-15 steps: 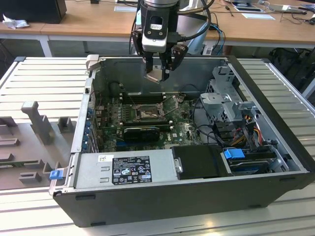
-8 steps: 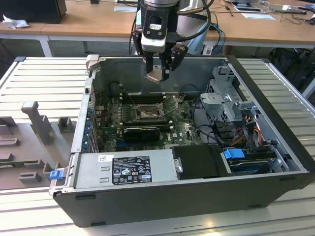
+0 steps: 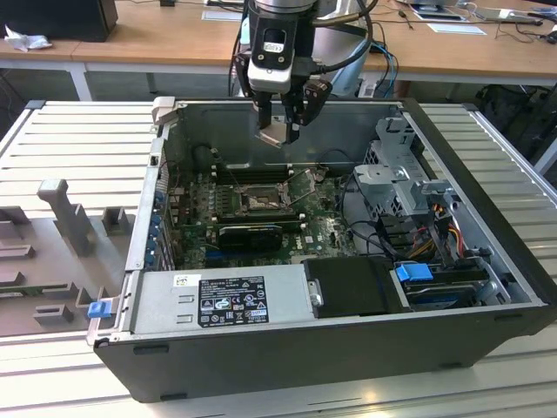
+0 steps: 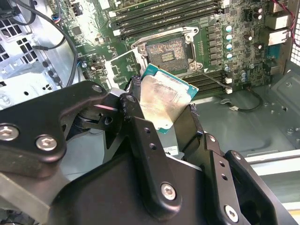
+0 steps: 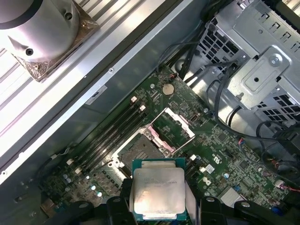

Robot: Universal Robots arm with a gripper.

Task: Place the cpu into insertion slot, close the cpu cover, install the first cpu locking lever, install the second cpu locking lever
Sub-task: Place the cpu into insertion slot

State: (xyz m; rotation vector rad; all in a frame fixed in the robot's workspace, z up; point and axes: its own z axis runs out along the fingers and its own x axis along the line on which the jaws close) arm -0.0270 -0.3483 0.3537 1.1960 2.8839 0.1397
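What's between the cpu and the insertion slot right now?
Nothing, as the second wrist view shows: the cpu, gripped by the end effector, hangs above the insertion slot with no object between them.

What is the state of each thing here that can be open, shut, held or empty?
gripper: shut on the cpu, above the motherboard.
cpu: held in the air, not yet in the slot.
insertion slot: empty, uncovered.
cpu cover: swung open beside the slot.
computer case: open, side panel off.
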